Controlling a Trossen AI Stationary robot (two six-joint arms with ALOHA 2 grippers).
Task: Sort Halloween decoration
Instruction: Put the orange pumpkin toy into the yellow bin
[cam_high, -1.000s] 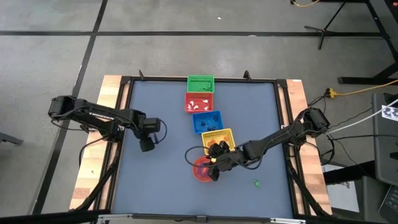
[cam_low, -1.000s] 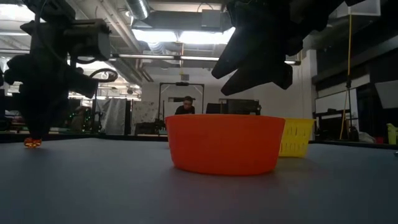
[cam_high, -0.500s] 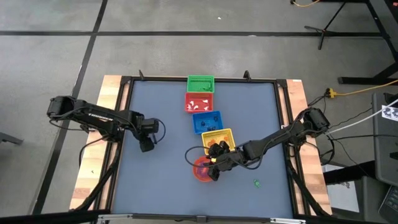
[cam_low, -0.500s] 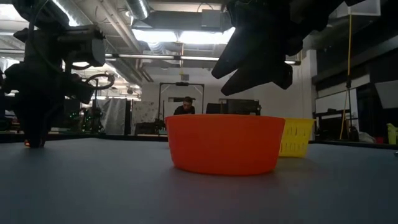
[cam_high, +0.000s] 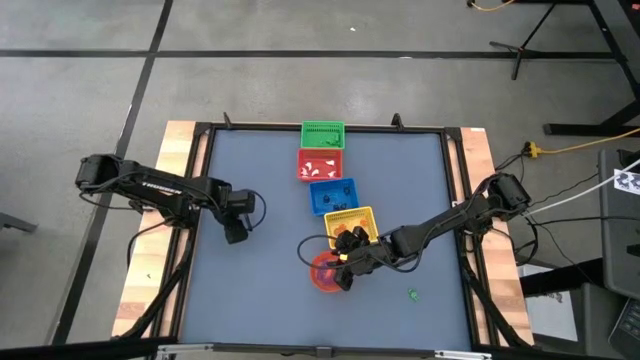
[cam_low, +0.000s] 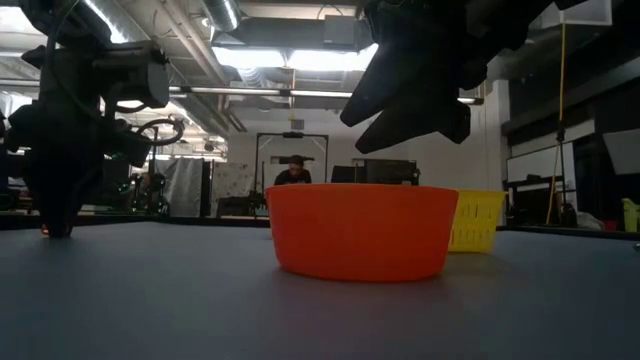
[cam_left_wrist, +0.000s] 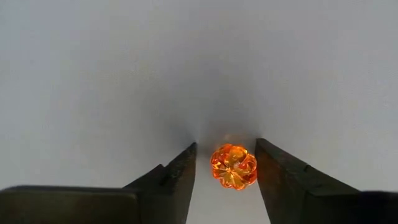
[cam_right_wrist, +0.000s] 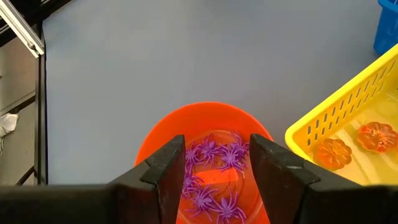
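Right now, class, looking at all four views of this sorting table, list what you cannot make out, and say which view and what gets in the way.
- Orange pumpkin between the left gripper fingers: touching or apart is unclear; in the high view it is hidden under the gripper.
- Orange bowl contents: hidden by its wall in the low view.
- Green trinket: too small to identify in the high view.
- Yellow basket: cut off by the right wrist picture's edge.
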